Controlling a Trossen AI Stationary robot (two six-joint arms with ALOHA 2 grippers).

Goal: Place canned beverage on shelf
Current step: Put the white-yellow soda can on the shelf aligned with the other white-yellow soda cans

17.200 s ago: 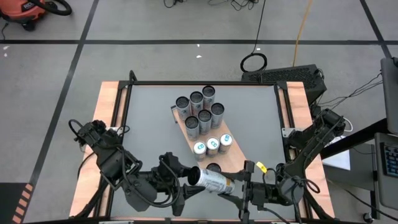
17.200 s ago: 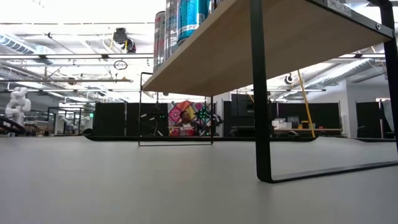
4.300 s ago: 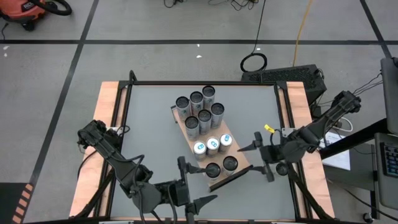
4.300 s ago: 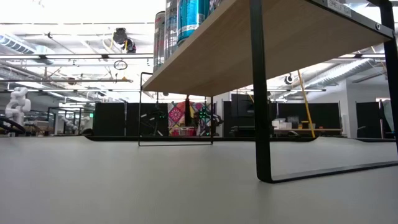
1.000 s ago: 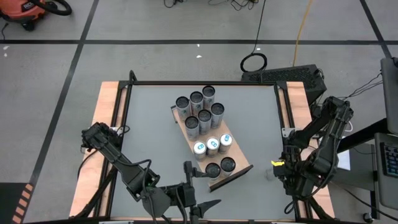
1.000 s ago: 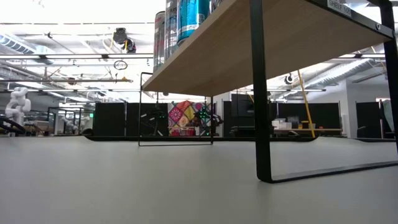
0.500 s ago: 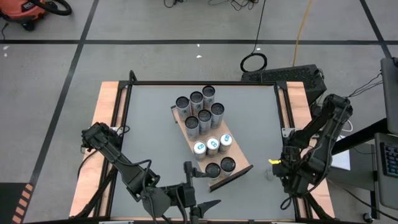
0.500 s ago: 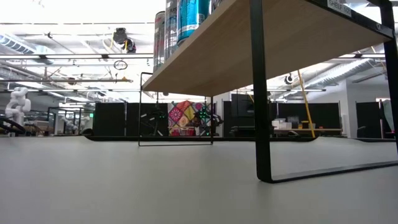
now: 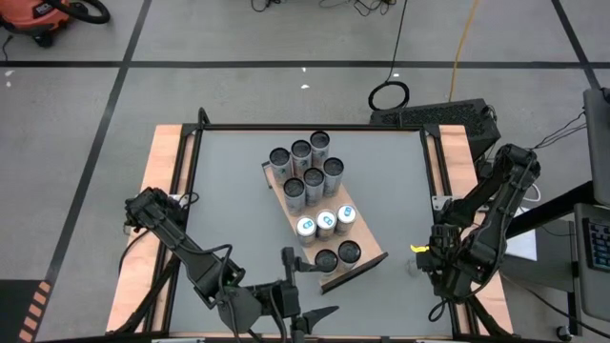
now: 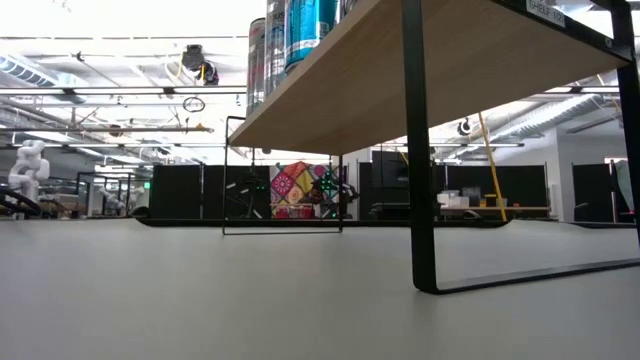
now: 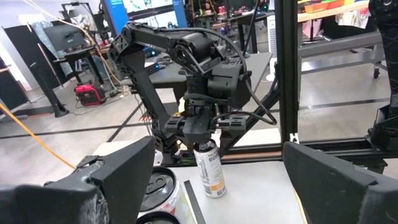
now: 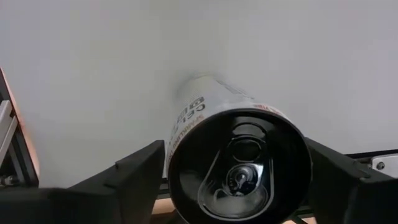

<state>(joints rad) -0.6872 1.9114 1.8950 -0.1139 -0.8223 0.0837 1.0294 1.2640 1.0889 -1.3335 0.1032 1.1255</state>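
1. A can (image 12: 239,165) is seen standing upright on the table, near its right edge, well apart from the shelf (image 9: 367,262).
2. The right gripper (image 12: 236,180) is held directly above the can, its fingers closed on its top from either side.
3. The left gripper (image 9: 295,310) is parked wide open and empty at the near edge, farther from the can.

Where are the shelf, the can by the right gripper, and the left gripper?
shelf (image 9: 367,259): high view, bare board end.
can (image 11: 209,169): left wrist view, its side.
left gripper (image 9: 303,287): high view, between fingertips.
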